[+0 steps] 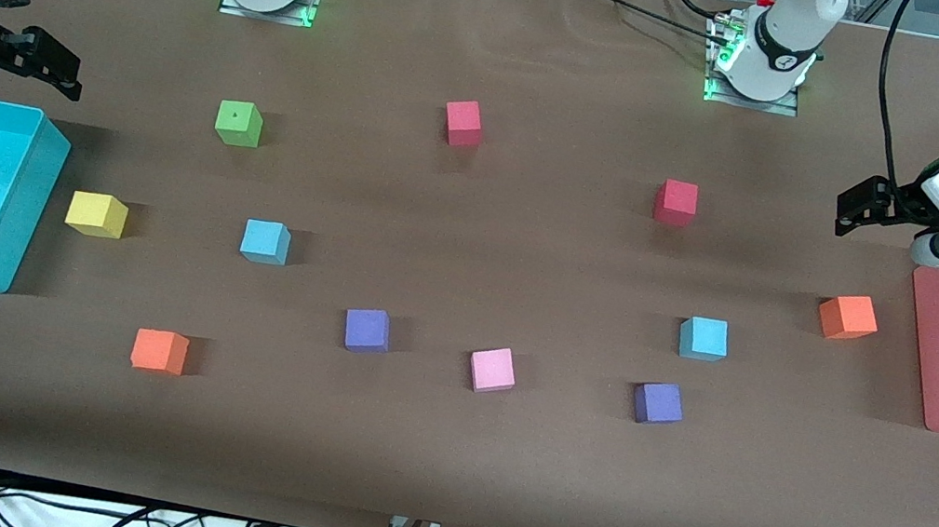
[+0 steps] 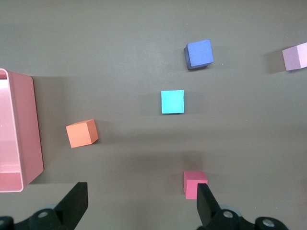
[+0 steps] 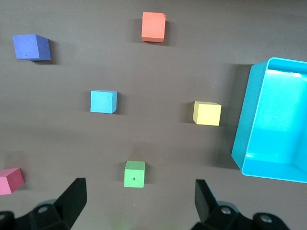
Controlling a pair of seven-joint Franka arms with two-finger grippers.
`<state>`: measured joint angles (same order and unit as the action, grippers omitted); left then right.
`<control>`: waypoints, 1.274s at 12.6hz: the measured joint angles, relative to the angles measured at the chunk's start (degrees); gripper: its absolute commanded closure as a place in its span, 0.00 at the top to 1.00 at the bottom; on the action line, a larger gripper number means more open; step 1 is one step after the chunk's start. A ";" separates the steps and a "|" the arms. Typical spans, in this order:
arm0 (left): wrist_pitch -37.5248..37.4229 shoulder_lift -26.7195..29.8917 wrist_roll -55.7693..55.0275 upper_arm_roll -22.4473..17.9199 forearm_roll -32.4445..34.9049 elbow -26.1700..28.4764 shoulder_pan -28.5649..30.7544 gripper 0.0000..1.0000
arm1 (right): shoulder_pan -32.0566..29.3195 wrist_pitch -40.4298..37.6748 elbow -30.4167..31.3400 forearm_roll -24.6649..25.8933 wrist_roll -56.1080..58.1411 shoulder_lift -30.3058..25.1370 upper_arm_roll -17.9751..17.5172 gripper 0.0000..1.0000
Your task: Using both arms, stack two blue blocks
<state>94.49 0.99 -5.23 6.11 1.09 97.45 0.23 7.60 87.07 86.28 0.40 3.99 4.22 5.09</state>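
Two sky-blue cubes lie apart on the brown table. One blue block [image 1: 266, 242] [image 3: 103, 101] rests toward the right arm's end, beside a yellow cube. The other blue block [image 1: 703, 338] [image 2: 172, 101] rests toward the left arm's end, close to a purple cube. My right gripper [image 1: 53, 64] [image 3: 140, 191] hangs open over the table by the turquoise bin and holds nothing. Over the table edge by the pink tray, my left gripper [image 1: 855, 211] [image 2: 140, 196] is also open and holds nothing. Both grippers are well away from the blue blocks.
A turquoise bin [image 1: 13, 229] and a pink tray [image 1: 921, 354] stand at the table's two ends. Scattered cubes: green [image 1: 238, 123], two red [image 1: 463, 123] [image 1: 676, 203], two orange [image 1: 159, 351] [image 1: 847, 317], yellow [image 1: 97, 214], two purple [image 1: 368, 329] [image 1: 658, 403], pink [image 1: 492, 369].
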 measured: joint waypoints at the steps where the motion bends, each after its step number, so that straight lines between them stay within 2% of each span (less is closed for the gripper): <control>1: -0.03 0.00 0.00 -0.03 0.00 0.00 0.00 1.00 | 0.00 0.00 0.06 -0.06 0.00 0.05 -0.08 1.00; 7: -0.31 0.00 0.00 -0.15 0.00 0.00 0.15 1.00 | -0.02 2.17 2.60 -3.33 0.00 1.54 -0.49 1.00; 9: -0.42 0.00 0.00 -0.18 0.00 0.00 0.16 1.00 | -0.01 4.91 4.47 -3.63 -1.78 2.59 -1.99 1.00; 13: -0.48 0.00 0.00 -0.16 0.00 -0.01 0.18 1.00 | 0.09 14.50 9.98 -3.66 -8.44 4.91 -6.31 1.00; 16: -0.50 -0.04 0.00 -0.20 0.00 -0.01 0.26 1.00 | 0.09 24.10 16.51 -3.66 -11.40 6.30 -7.78 1.00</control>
<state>94.00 0.95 -5.22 5.90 1.09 97.44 0.50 7.69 111.17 102.79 -3.25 -7.42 10.52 -2.69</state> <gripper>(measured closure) 0.000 0.000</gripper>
